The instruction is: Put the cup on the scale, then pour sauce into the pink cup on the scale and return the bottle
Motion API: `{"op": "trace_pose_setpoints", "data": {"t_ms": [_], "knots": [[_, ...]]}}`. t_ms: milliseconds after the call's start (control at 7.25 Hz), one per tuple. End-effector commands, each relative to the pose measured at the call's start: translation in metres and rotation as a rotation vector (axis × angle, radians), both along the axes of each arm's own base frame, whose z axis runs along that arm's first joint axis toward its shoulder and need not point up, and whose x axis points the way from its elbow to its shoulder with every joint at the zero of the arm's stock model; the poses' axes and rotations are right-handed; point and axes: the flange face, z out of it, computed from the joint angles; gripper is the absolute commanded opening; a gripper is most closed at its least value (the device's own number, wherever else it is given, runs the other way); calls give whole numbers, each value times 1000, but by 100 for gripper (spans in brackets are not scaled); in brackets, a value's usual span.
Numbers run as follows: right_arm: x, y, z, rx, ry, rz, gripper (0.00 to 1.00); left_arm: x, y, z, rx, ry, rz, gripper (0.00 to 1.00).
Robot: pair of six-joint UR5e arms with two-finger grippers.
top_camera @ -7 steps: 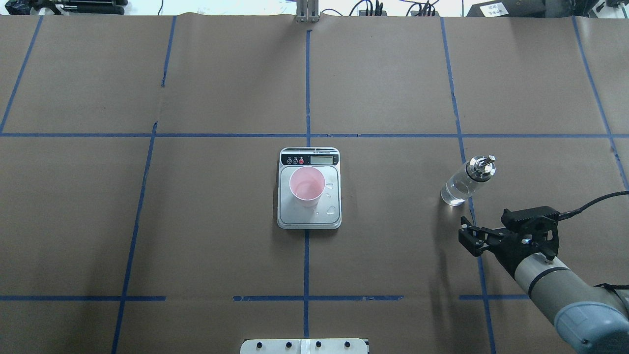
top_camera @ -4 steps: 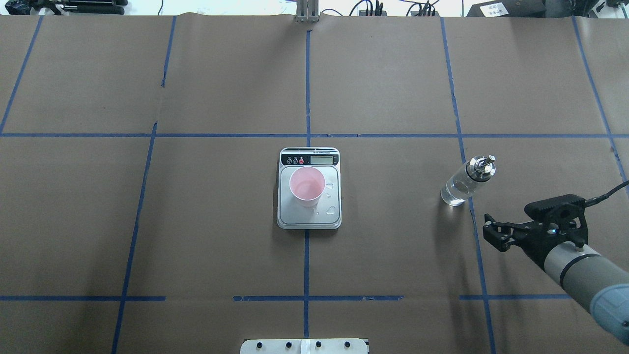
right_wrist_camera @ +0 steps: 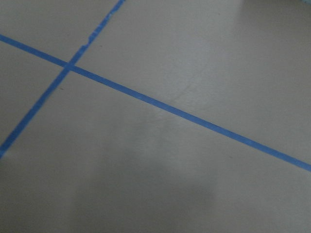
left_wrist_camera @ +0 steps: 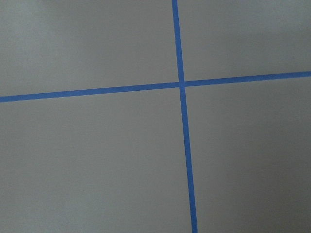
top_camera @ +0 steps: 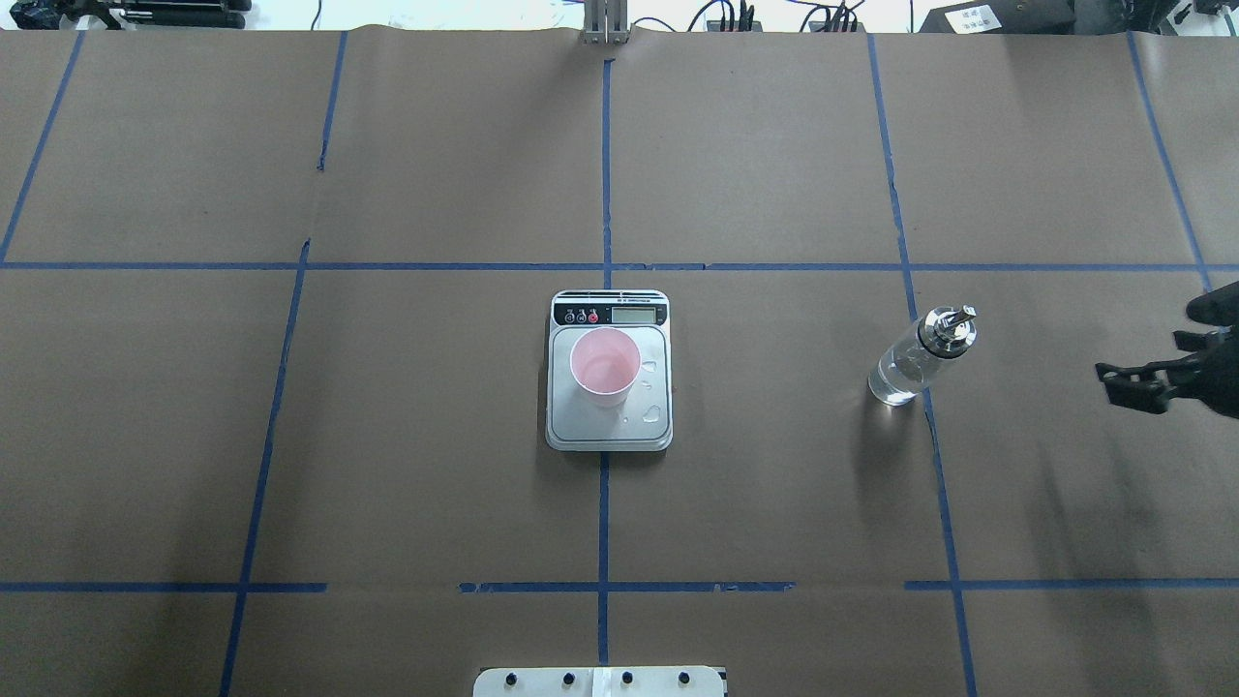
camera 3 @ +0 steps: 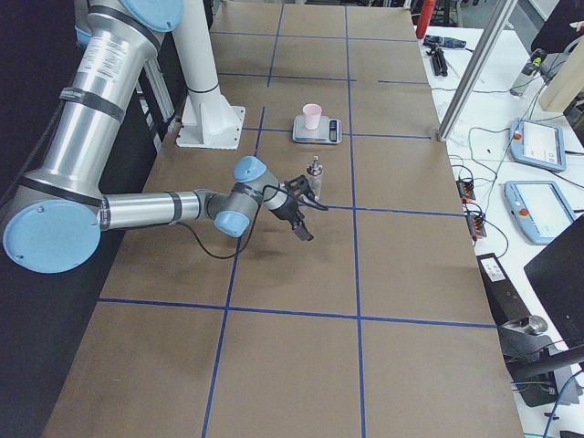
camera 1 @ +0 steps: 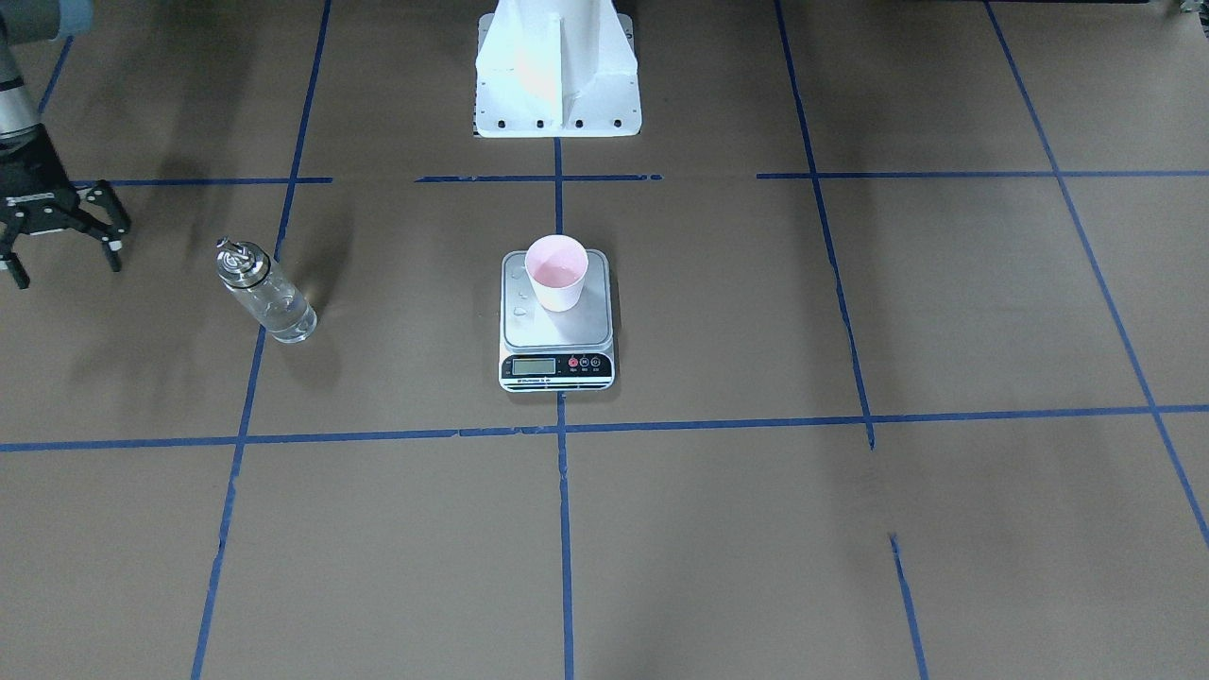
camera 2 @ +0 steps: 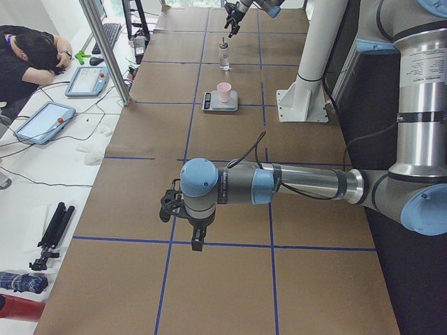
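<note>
The pink cup stands upright on the silver scale at the table's middle; it also shows in the front view. Drops of clear liquid lie on the scale's platform beside the cup. The glass bottle with its metal spout stands upright on the table to the right, holding clear sauce. My right gripper is open and empty, well to the right of the bottle and apart from it; the front view shows its fingers spread. My left gripper shows only in the left side view, far from everything; it is open.
The robot's white base stands at the table's near edge. Blue tape lines grid the brown table cover. A person and tablets are at a side bench beyond the table's far edge.
My right gripper has drawn away from the bottle, moving right and farther out to the view's right edge, still open. The bottle, cup and scale have not moved.
</note>
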Motion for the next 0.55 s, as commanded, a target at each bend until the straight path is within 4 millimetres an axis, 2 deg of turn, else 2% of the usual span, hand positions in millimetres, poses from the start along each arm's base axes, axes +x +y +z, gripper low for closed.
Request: {"op": "trace_pose_setpoints", "data": {"t_ms": [0, 138, 276, 414], "knots": [[123, -12, 35, -125, -62, -17, 100, 0, 0, 1, -1, 0, 0, 100], [162, -23, 43, -195, -48, -47, 100, 0, 0, 2, -3, 0, 1, 100], [201, -56, 34, -267, -22, -85, 100, 0, 0, 4, -6, 1, 1, 100], [238, -72, 24, -324, 3, -120, 100, 0, 1, 5, -8, -1, 1, 100]]}}
